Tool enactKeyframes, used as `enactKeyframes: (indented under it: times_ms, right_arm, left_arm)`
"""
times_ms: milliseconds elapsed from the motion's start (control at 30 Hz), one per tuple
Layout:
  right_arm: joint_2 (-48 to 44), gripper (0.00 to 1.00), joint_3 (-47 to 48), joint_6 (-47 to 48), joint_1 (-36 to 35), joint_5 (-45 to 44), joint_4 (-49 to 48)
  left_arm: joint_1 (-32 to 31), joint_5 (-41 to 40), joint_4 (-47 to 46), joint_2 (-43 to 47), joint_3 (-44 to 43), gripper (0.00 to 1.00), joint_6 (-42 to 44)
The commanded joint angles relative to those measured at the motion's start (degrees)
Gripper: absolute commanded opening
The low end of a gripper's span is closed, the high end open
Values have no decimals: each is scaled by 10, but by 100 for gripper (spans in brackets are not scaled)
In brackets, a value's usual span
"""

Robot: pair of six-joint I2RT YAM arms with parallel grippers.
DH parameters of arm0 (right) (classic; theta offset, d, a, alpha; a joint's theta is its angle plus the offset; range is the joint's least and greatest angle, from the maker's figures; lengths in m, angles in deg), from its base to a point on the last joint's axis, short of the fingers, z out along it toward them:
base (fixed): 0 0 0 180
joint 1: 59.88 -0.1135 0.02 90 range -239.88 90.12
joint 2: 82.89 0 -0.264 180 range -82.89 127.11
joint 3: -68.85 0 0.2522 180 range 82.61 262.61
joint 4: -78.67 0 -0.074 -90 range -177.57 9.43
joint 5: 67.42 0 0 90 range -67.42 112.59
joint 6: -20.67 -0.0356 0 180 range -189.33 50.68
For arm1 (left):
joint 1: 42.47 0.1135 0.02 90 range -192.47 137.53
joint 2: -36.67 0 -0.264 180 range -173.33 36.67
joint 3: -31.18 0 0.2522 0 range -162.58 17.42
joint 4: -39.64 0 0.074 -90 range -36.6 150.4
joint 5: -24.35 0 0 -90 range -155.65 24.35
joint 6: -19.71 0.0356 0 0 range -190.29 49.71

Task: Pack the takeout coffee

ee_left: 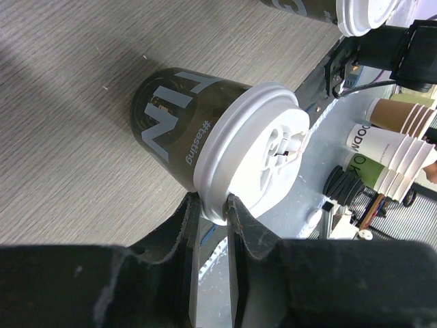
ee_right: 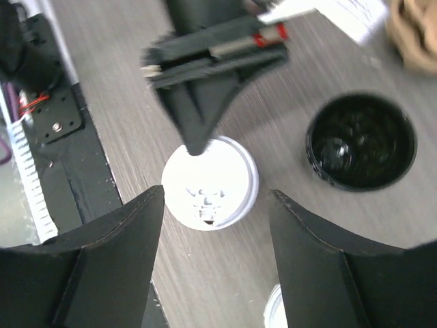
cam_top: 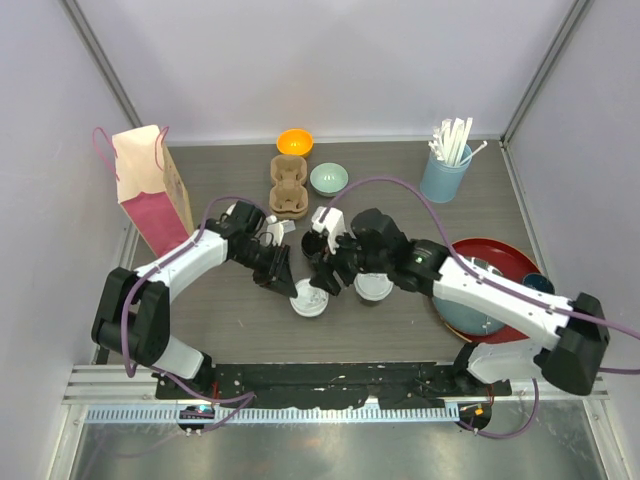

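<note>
A takeout coffee cup point(cam_top: 308, 299), black with a white lid point(ee_left: 252, 150), stands at the table's front middle. My left gripper point(ee_left: 212, 205) is shut on the rim of that lid, pinching its edge; in the top view the left gripper point(cam_top: 284, 272) reaches it from the left. My right gripper point(ee_right: 216, 198) hovers open above the same lidded cup point(ee_right: 210, 183), fingers wide and touching nothing. A second lidded cup point(cam_top: 374, 287) stands just right of it. An unlidded black cup point(ee_right: 360, 140) of dark coffee shows in the right wrist view.
A brown pulp cup carrier point(cam_top: 289, 185), an orange bowl point(cam_top: 294, 142) and a pale green bowl point(cam_top: 328, 178) sit behind. A pink-and-tan paper bag point(cam_top: 150, 190) stands at the left. The blue tumbler of straws point(cam_top: 445, 170), red plate point(cam_top: 495, 262) and dark mug point(cam_top: 537, 285) are at the right.
</note>
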Motion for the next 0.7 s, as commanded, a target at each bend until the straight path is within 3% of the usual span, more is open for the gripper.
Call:
enactKeyframes:
  times_ms: [0, 67, 133, 200, 367, 667]
  right_arm:
    - [-60, 66, -49, 236, -25, 99, -95]
    - [-57, 62, -64, 346, -42, 145, -81]
    - [-40, 49, -57, 384, -53, 149, -48]
    - [-4, 43, -28, 408, -61, 164, -8]
    - [42, 42, 4, 448, -77, 152, 46]
    - [66, 41, 9, 446, -78, 127, 52]
  left_arm:
    - [-1, -9, 8, 0, -17, 22, 16]
    - [-2, -9, 9, -1, -19, 22, 16]
    - [-2, -8, 10, -5, -21, 22, 15]
    - [-2, -8, 10, -8, -21, 23, 15]
    - [2, -6, 14, -25, -23, 24, 14]
    - [6, 1, 17, -34, -28, 25, 16]
